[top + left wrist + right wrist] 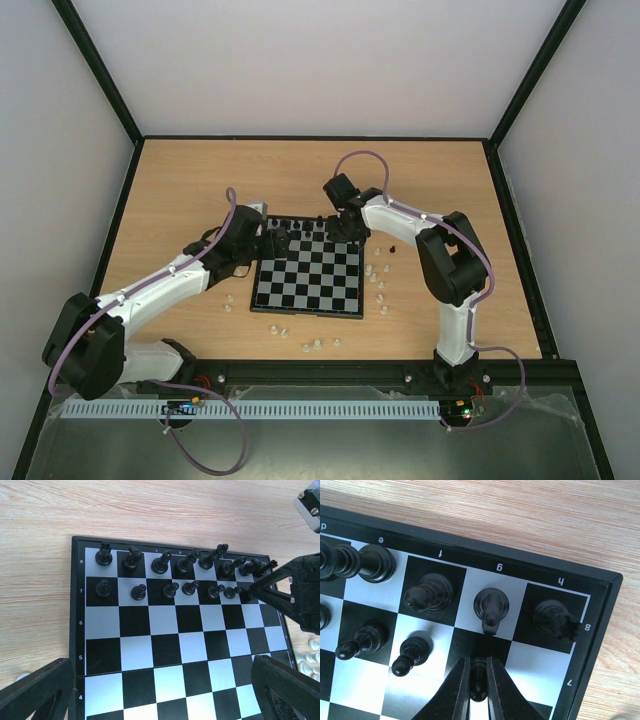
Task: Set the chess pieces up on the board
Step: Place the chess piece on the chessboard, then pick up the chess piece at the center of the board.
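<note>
While the right claw [478, 661] is pinched tight on a black pawn [478, 682], it hangs over the second-row square in front of the knight [491, 607], near the far right corner of the board [597, 630]. Whether the pawn's base already touches the square cannot be told from here.

The step in hand looks like seating this pawn. To do it well, bring it straight down onto the middle of the square, part the fingers only slightly, and rise vertically, since the next pawn [410, 655] stands just beside on one side and the knight is close ahead. A sideways pull would likely tip one of them. The square in front of the rook [554, 617] is bare, so one more black pawn seems due there.

The left claw [160, 690] is spread wide, holding nothing, above the board's middle rows. White pieces [380, 285] lie scattered on the counter [200, 180], off the board's right and near edges.
</note>
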